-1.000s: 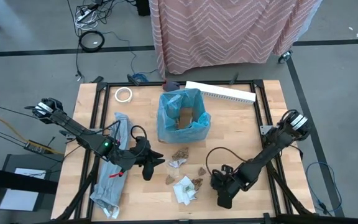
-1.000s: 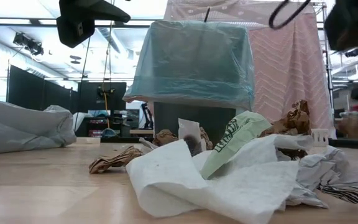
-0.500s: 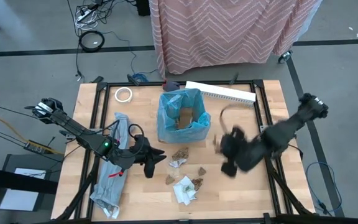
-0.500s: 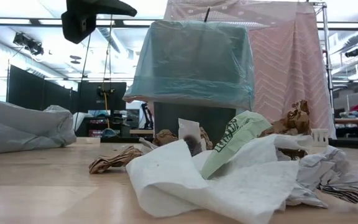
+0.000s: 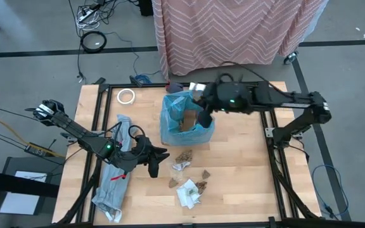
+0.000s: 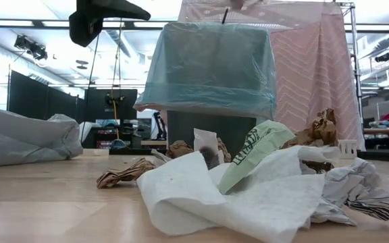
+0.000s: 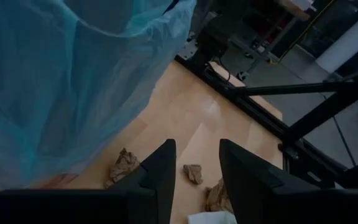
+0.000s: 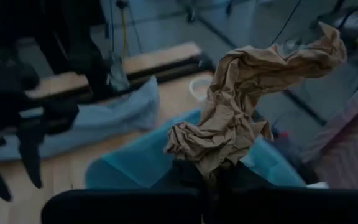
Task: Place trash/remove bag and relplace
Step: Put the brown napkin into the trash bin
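Right arm has swung in the last second from the near-right part of the table, where it was low beside the loose scraps, up to the bin [image 5: 187,120]. Its gripper [image 5: 204,118] now hangs over the bin's right rim, clenched on a crumpled brown paper scrap [image 8: 241,109]; the right wrist view shows the scrap pinched at its lower end and standing up from the fingers, with the blue bag [image 8: 135,165] open just beyond it. Judgement: this is the carry done and the drop about to come; one more piece of trash goes in once the fingers let go.

Bag [image 5: 170,130] lines the bin, mouth open, brown paper already lying inside. More trash [image 5: 187,180] sits on the table on the near side of the bin: brown scraps and white wrapper pieces, close together. So the placing is only part done, and removing and replacing the bag has not begun.

Right arm is stretched long across the far side of the bin, wrist bent down toward the opening. Left arm waits near-left of the bin, its gripper [image 5: 154,163] off the table, fingers [image 7: 160,177] parted, grasping nothing, aimed toward the scraps. Grey bag [image 5: 114,171] lies left of the bin.
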Motion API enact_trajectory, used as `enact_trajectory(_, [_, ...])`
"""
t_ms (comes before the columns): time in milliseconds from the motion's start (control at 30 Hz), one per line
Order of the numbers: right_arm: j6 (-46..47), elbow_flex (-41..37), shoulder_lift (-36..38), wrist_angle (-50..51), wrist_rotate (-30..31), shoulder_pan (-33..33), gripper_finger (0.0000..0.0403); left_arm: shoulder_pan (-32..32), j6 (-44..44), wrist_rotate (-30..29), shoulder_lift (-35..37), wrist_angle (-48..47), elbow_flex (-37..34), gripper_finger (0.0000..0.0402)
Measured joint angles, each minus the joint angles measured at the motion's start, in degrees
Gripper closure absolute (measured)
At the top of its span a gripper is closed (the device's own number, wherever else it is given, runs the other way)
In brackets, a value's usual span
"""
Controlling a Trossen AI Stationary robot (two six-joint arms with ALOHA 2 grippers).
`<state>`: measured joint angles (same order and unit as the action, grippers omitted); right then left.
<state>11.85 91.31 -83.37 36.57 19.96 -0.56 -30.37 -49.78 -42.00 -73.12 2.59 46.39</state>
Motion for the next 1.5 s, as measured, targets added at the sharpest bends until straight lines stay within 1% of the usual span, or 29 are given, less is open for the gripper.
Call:
enact_trajectory(67, [-0.55,0.0,-2.21,1.15,-2.8,-1.6,0.0403,0.0,0.0,-0.13,0.0,0.42,-0.02,0.0271])
enact_trajectory(167, [-4.35,0.0,-5.52,4.72,-7.44,-2.68,0.0398,0.0,-0.01,-0.13,0.0,0.74,-0.02,0.0271])
enact_trajectory(267, [-7.58,-0.02,-8.04,8.32,-11.48,-2.68,0.0367,0.0,-0.02,-0.12,0.0,0.83,0.0,0.0271])
enact_trajectory(333, [-7.98,-0.02,-8.98,10.72,-12.93,-2.51,0.033,0.0,-0.03,-0.12,0.0,0.94,-0.02,0.0271])
enact_trajectory(433, [-8.79,-0.02,-9.49,11.55,-12.48,-2.38,0.0258,0.0,-0.04,-0.11,0.0,0.91,-0.01,0.0271])
enact_trajectory(500, [-10.01,0.38,-9.32,11.54,-11.12,-2.11,0.0204,0.0,-0.02,-0.11,0.0,0.96,0.0,0.0271])
enact_trajectory(600, [-12.52,2.89,-8.98,12.05,-6.33,-1.6,0.0131,0.0,-0.02,-0.19,0.0,0.87,-0.02,0.0271])
enact_trajectory(667, [-13.46,6.17,-8.69,14.49,-5.35,-1.24,0.0098,0.0,-0.02,-0.38,0.0,0.85,-0.01,0.0271])
enact_trajectory(700, [-13.65,8.06,-8.58,16.0,-5.48,-0.86,0.009,0.0,-0.02,-0.39,0.0,0.76,0.0,0.0271])
enact_trajectory(800, [-12.79,14.01,-8.55,21.53,-9.42,1.94,0.0089,0.0,-0.02,-0.44,0.0,0.72,0.0,0.0271])
enact_trajectory(933, [-9.39,18.73,-8.46,26.27,-18.49,9.72,0.0116,0.0,-0.02,-0.47,0.0,0.45,-0.02,0.0271])
enact_trajectory(1000, [-8.1,18.93,-8.46,30.19,-20.0,14.45,0.0127,0.0,-0.02,-0.49,0.0,0.44,0.0,0.0271])
enact_trajectory(1033, [-7.49,18.45,-8.46,32.29,-19.72,16.64,0.013,0.0,0.0,-0.48,0.0,0.41,-0.02,0.0271])
enact_trajectory(1133, [-4.79,13.68,-8.42,36.02,-16.35,22.17,0.0131,0.0,-0.01,-0.55,0.0,0.14,-0.01,0.0271])
enact_trajectory(1233, [-2.46,6.43,-8.59,34.99,-12.52,25.46,0.0125,0.0,0.0,-0.58,0.0,-0.7,0.0,0.0271])
enact_trajectory(1367, [0.69,-5.17,-8.64,23.56,-12.63,27.41,0.0115,0.0,0.0,-0.59,0.0,-2.0,0.0,0.0271])
enact_trajectory(1500, [2.77,-15.11,-8.66,9.18,-13.97,28.45,0.0108,0.0,0.0,-0.32,0.0,-2.14,0.0,0.0271])
